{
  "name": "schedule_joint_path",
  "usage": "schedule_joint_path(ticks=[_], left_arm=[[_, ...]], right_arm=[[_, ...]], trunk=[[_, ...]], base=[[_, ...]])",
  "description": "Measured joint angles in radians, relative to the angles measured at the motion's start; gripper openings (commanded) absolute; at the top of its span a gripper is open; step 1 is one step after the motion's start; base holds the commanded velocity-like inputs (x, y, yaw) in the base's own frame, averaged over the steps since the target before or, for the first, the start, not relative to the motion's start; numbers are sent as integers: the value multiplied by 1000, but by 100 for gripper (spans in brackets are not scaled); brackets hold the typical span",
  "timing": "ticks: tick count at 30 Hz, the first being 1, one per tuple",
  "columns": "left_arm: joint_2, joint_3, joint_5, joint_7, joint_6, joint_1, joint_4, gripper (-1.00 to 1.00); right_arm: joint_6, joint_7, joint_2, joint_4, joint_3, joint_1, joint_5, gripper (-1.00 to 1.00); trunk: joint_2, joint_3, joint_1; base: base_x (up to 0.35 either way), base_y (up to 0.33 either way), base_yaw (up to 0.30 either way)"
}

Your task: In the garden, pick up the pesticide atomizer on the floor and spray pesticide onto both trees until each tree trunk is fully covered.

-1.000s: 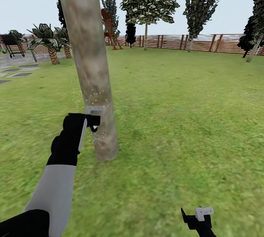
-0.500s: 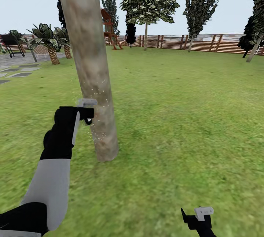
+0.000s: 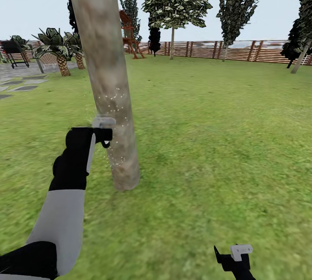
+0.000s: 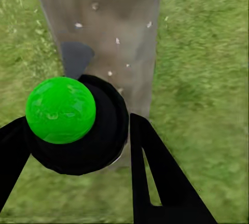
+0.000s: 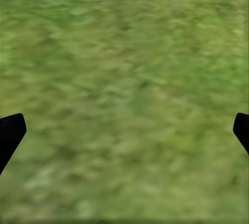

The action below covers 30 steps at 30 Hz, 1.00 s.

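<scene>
A thick, mottled grey-brown tree trunk (image 3: 104,76) rises from the lawn left of centre. Whitish pesticide specks (image 3: 113,103) dot its lower part. My left gripper (image 3: 104,135) is held against the trunk's left side at about knee height. In the left wrist view this gripper (image 4: 78,149) is shut on the pesticide atomizer (image 4: 78,125), a round black body with a bright green ball on it, pointed at the speckled trunk (image 4: 104,22). My right gripper (image 3: 234,257) hangs low at the bottom right, open over bare grass (image 5: 124,79).
The grass lawn (image 3: 225,141) stretches wide to the right of the trunk. A brown slat fence (image 3: 242,50) runs along the back with thin-trunked trees (image 3: 173,7). Palms (image 3: 56,50), paving stones (image 3: 21,83) and a red-brown wooden frame (image 3: 130,33) stand at the far left.
My left arm has shifted a little to the left and slightly up along the trunk with the atomizer. The specks now reach higher on the bark. The right arm has not moved.
</scene>
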State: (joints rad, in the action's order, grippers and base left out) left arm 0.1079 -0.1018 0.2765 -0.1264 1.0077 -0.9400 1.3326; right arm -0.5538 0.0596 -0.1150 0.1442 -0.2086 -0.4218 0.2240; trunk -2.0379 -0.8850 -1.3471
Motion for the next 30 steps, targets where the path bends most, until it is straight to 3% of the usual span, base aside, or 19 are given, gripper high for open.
schedule_joint_path(ticks=[2, 5, 7, 13, 15, 16, 18, 20, 22, 24, 30], left_arm=[[3, 2, -4, -1, -6, 61, -7, -100], [4, 3, -4, 2, -46, 110, -43, -100], [7, 4, -4, 10, -115, 147, -99, -100], [9, 1, -1, 14, -257, 170, -298, -100], [6, -2, 1, 17, -338, 170, -388, -100], [4, -4, 3, 45, -410, 170, -456, -100], [-1, -15, -49, 139, -568, 184, -610, -100], [-3, -40, -90, 158, -670, 196, -688, -100], [-8, -55, -103, 185, -743, 203, -772, -100], [-17, -57, -104, 233, -763, 227, -778, -100], [-20, -55, -127, 244, -771, 243, -760, -100]], right_arm=[[0, -1, 0, 0, 0, 0, 0, 100], [0, -1, 0, 0, 0, 0, 0, 100], [0, -1, 0, 0, 0, 0, 0, 100], [0, 0, 2, 0, 0, 0, 0, 100], [0, -1, 2, 0, 0, 0, 0, 100], [0, -1, 2, 0, 0, 0, 0, 100], [0, -1, 2, 0, 0, 0, 0, 100], [0, -1, 2, 0, 0, 0, 0, 100], [0, 0, 2, 0, 0, 0, 0, 100], [0, 1, 3, 0, 0, 0, 0, 100], [0, 2, 2, -1, 0, 0, 0, 100]], trunk=[[0, 0, 0], [0, 0, 0], [0, 0, 0], [0, 0, 0], [0, 0, 0], [0, 0, 0], [0, 0, 0], [0, 0, 0], [0, 0, 0], [0, 0, 0], [0, 0, 0]], base=[[0, 0, 0], [0, 0, 0], [0, 0, 0], [0, 0, 0], [0, 0, 0], [0, 0, 0], [0, 0, 0], [0, 0, 0], [0, 0, 0], [0, 0, 0], [36, -125, 0]])
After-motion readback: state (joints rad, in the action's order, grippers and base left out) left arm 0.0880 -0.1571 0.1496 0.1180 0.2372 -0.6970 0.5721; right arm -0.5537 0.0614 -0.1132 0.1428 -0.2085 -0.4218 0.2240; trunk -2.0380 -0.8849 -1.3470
